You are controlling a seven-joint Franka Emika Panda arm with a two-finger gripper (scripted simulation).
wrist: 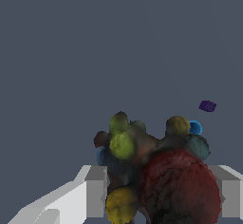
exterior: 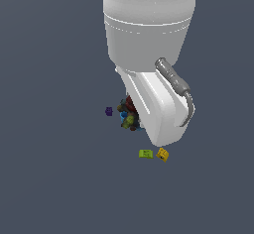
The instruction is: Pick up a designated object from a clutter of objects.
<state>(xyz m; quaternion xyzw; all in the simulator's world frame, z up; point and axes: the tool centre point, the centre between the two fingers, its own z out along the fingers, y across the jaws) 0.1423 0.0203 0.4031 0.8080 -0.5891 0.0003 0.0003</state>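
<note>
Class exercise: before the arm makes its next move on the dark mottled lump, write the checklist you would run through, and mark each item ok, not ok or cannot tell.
1. Dark mottled lump sits between the gripper fingers: ok.
2. Fingers touching the lump: cannot tell.
3. Purple piece clear of the grasp: ok.
4. Green block and yellow block clear of the grasp: ok.
5. Blue cup separate from the lump: cannot tell.
</note>
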